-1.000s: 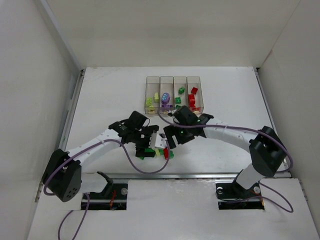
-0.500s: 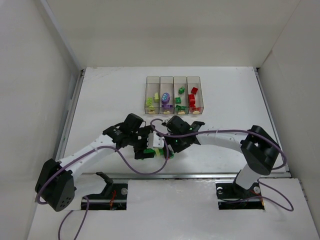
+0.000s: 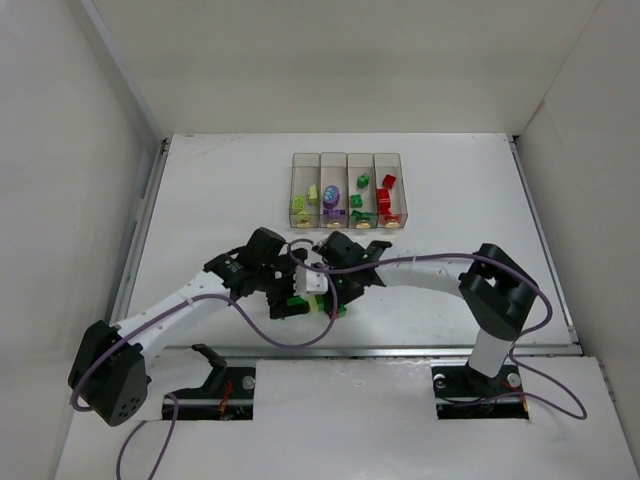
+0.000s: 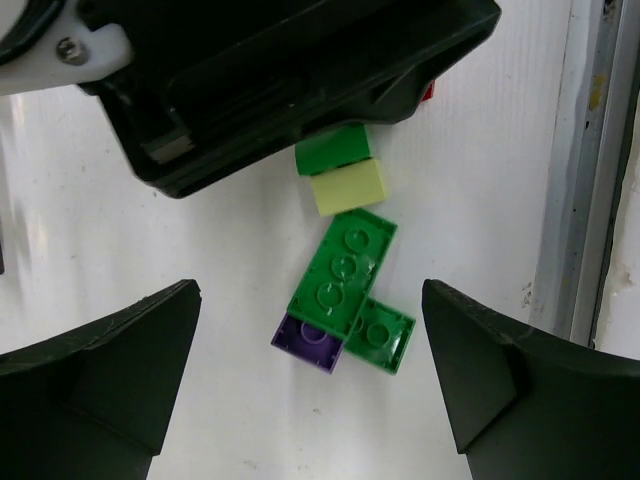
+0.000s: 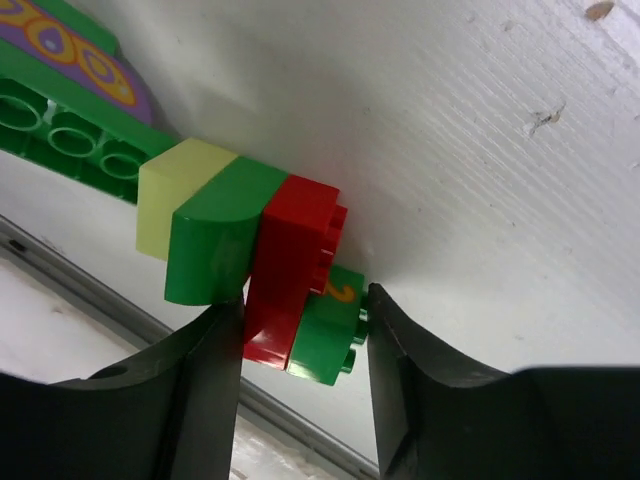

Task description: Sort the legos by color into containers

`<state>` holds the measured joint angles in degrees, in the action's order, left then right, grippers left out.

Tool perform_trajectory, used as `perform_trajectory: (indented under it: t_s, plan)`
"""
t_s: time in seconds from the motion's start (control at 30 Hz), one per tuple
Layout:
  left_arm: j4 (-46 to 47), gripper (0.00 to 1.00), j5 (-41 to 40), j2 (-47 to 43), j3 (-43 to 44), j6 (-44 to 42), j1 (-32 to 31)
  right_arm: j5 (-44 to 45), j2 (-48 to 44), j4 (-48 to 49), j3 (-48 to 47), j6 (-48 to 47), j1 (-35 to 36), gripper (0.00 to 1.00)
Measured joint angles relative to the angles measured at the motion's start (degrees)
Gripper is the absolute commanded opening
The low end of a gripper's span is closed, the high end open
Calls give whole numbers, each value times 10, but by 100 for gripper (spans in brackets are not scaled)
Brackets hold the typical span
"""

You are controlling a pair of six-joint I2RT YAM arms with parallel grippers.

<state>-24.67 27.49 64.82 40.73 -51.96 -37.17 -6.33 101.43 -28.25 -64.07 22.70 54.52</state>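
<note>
I am looking down on both arms reaching to one spot low in the middle of the table, just below the containers. The four clear bins are sitting in a row at upper centre. They are already holding pieces: pale yellow-green in the leftmost, purple next, green in the third, red in the rightmost.

The loose legos are lying in a small cluster under the two wrists. In the left wrist view the left gripper is hovering over them with its jaws spread wide, a finger at each lower corner, touching nothing. Between them a long green brick is lying slantwise. A purple brick is touching its lower end, with a square green brick just beside. Above, a pale yellow brick is butting against a green block half hidden under the other arm's black body.

In the right wrist view the right gripper is standing down at the table. Its jaws are drawn close about a red brick and a little green brick marked 2, a finger seeming to touch each side. The green block and the pale yellow brick are lining up against the red brick's upper left.
</note>
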Motion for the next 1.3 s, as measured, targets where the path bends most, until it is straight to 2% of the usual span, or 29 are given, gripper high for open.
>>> perform_trajectory:
  t_s: [0.07, 0.17, 0.27, 0.33, 0.7, 0.77, 0.9, 0.93, 1.0, 1.03, 1.07, 1.17, 1.3]
  plan:
    - [0, 91, -3, -2, 0, 3, 0, 1, 0, -2, -7, 0, 0, 30]
    - [1, 91, -6, -4, 0, 10, 0, 6, 6, -2, -16, -2, 0, 9]
    - [3, 91, -7, -5, 0, 14, 0, 10, 14, -9, -28, -2, 0, 2]
    - [5, 91, -8, -5, 0, 18, 0, 17, 19, -12, -35, -2, 0, 0]
    - [11, 91, -12, -5, 0, 27, 0, 47, 21, -29, -68, -5, -15, 0]
    - [14, 91, -12, -5, 0, 30, 0, 46, 21, -30, -68, -5, -30, 6]
    - [18, 91, -12, -5, 0, 31, 0, 47, 24, -32, -72, -7, -63, 27]
    - [17, 91, -14, -5, 0, 31, 0, 49, 26, -33, -75, -8, -69, 42]
    - [18, 91, -17, -5, 0, 31, 0, 50, 33, -34, -81, -14, -75, 58]
    - [18, 91, -19, -5, 0, 31, 0, 50, 37, -35, -84, -16, -76, 69]
    - [18, 91, -21, -5, 0, 31, 0, 49, 40, -36, -87, -18, -76, 75]
    - [18, 91, -23, -5, 0, 31, 0, 48, 40, -42, -90, -25, -74, 89]
    - [17, 91, -31, -8, 0, 31, 0, 49, 31, -55, -92, -26, -72, 91]
